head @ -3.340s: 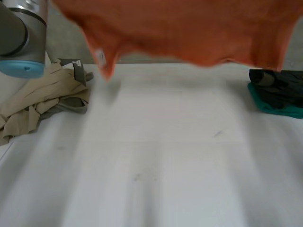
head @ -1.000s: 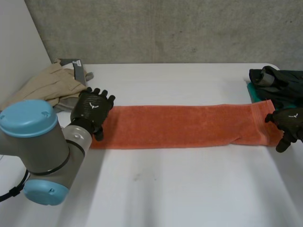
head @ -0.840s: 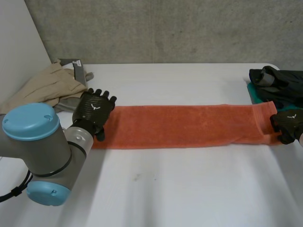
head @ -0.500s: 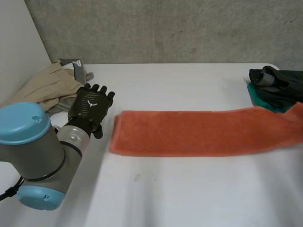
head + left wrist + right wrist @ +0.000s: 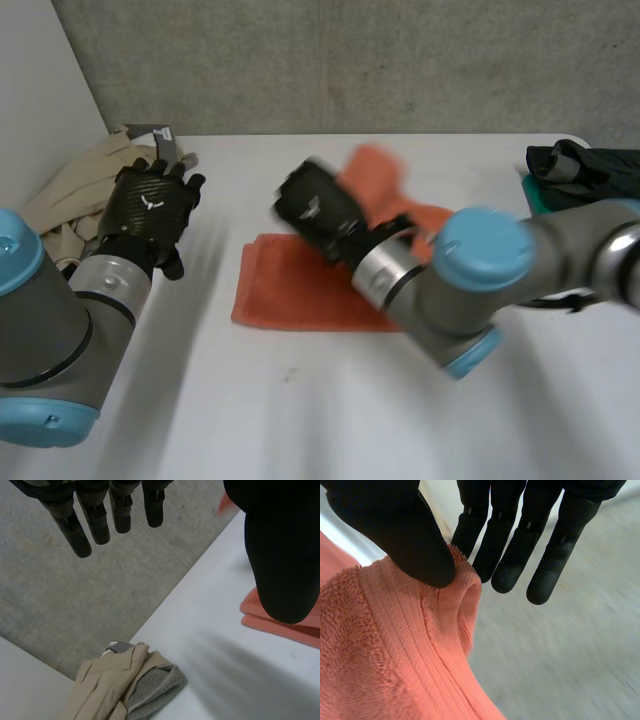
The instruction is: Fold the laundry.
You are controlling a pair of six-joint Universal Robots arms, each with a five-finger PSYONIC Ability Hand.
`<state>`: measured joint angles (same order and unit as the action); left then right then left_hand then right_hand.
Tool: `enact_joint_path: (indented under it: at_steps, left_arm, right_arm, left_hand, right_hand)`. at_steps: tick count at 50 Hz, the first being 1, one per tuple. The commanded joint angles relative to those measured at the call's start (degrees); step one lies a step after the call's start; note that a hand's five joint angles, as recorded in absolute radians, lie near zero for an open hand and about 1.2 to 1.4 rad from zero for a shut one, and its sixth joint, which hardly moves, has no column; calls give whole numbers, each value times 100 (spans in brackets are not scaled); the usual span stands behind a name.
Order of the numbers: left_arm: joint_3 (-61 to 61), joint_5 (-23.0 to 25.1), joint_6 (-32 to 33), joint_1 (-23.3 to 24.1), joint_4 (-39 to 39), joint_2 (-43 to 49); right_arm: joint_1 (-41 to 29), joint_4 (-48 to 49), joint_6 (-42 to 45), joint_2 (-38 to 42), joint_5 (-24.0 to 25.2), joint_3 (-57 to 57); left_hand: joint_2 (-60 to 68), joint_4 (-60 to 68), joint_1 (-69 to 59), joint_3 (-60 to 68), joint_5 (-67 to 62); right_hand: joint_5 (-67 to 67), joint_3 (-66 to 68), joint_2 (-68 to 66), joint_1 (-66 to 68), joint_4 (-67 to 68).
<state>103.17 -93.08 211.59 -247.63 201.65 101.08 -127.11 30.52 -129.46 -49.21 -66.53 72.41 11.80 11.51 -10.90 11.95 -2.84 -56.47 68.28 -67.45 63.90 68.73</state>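
Note:
An orange towel (image 5: pixel 300 285) lies on the white table (image 5: pixel 330 420), its right part lifted and carried over toward its left end. My right hand (image 5: pixel 318 208) has its thumb and fingers pinched on the towel's end edge (image 5: pixel 455 585), above the towel's left part. In the right wrist view the orange towel (image 5: pixel 385 650) hangs from that pinch. My left hand (image 5: pixel 150 210) hovers off the towel's left end, near the beige clothes, with its fingers (image 5: pixel 95 515) straight and nothing in them. Beside the left thumb a layered edge of the towel (image 5: pixel 285 627) lies on the table.
A heap of beige and grey clothes (image 5: pixel 75 195) lies at the table's back left, beyond my left hand's fingertips (image 5: pixel 125 687) too. Dark and teal garments (image 5: pixel 585 180) are piled at the back right. A concrete wall (image 5: pixel 340 60) runs behind the table.
My right hand shut on the towel's right end and swept it left across the table, over the towel. My left hand let go of the left end and drew back to the left.

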Motion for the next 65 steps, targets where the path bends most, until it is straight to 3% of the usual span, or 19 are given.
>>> enact_joint_path:
  at_steps: [1,2,3,5,6,16,26,32,36,43,47,51,52,56,60,61,62,63,65]
  left_arm:
    - [98,10,-4,-14,6,8]
    - [98,10,-4,-14,6,26]
    - [81,10,-4,-22,6,43]
    - [55,10,-4,-14,6,44]
    - [28,10,-4,-14,15,52]
    - [-727,167,-118,320,94,588]
    - [-1527,221,-285,918,32,1643]
    - [-1660,212,-302,1120,6,1863]
    - [-1572,203,-302,1155,-12,1784]
    - [-1343,203,-311,1111,-38,1257]
    - [-1150,194,-320,1068,-38,915]
    - [-930,185,-320,962,-29,598]
    - [-860,185,-320,918,-29,528]
    - [-763,177,-320,822,-29,501]
    - [-737,168,-407,716,-29,509]
    - [-737,159,-451,690,-29,509]
    - [-745,159,-495,681,-21,509]
    - [-763,159,-557,663,-21,518]
    - [-833,159,-750,646,-21,553]
  right_arm:
    - [-438,-11,-9,992,316,-376]
    - [-447,-11,-9,1001,342,-359]
    - [-447,-11,-52,949,325,-306]
    - [-447,-11,-140,861,237,-227]
    - [-386,-28,-341,721,167,-122]
    - [379,-1116,-2460,-782,-967,643]
    - [1345,-2419,-2620,-906,-1371,1337]
    - [1583,-2340,-2330,-705,-1477,1548]
    - [1864,-2261,-1821,-581,-1705,1505]
    - [1839,-1699,-731,-713,-2206,1259]
    - [1304,-944,34,-985,-2207,1188]
    - [355,-275,456,-960,-1830,1092]
    - [31,-118,509,-794,-1524,1083]
    - [-437,-142,571,-424,-637,1091]
    - [-526,-274,501,-177,-229,1135]
    - [-526,-300,475,-177,-255,1135]
    - [-526,-335,440,-194,-290,1144]
    - [-526,-414,300,-238,-430,1144]
    - [-526,-459,-25,-308,-606,1162]
  left_hand:
    - [-180,-151,90,-195,284]
    - [-180,-151,90,-195,284]
    - [-180,-151,90,-195,284]
    - [-180,-151,90,-195,284]
    - [-180,-151,90,-195,284]
    - [-180,-151,90,-195,284]
    - [-175,-146,85,-191,280]
    - [-175,-146,85,-191,280]
    - [-175,-146,85,-191,280]
    - [-175,-146,85,-191,280]
    - [-180,-151,90,-195,284]
    - [-180,-151,90,-195,284]
    - [-180,-151,90,-195,284]
    - [-180,-151,90,-195,284]
    - [-180,-151,90,-195,284]
    - [-180,-151,90,-195,284]
    - [-180,-151,90,-195,284]
    - [-180,-151,90,-195,284]
    - [-158,-130,68,-174,263]
  right_hand:
    - [-909,729,-811,1166,684]
    - [144,-325,242,113,-370]
    - [2903,-3083,3000,-2646,-3128]
    - [5341,-5522,5439,-5084,-5567]
    - [5647,-5828,5745,-5390,-5873]
    - [5647,-5828,5745,-5390,-5873]
    - [5647,-5828,5745,-5390,-5873]
    - [3793,-3973,3890,-3535,-4018]
    - [-1342,1162,-1245,1600,1117]
    - [-1353,1172,-1255,1610,1127]
    - [-1353,1172,-1255,1610,1127]
    - [-1353,1172,-1255,1610,1127]
    - [-1353,1172,-1255,1610,1127]
    - [-1353,1172,-1255,1610,1127]
    - [-1353,1172,-1255,1610,1127]
    - [-926,745,-828,1183,700]
    - [511,-691,608,-254,-736]
    - [3389,-3570,3487,-3132,-3615]
    - [5612,-5793,5710,-5355,-5837]
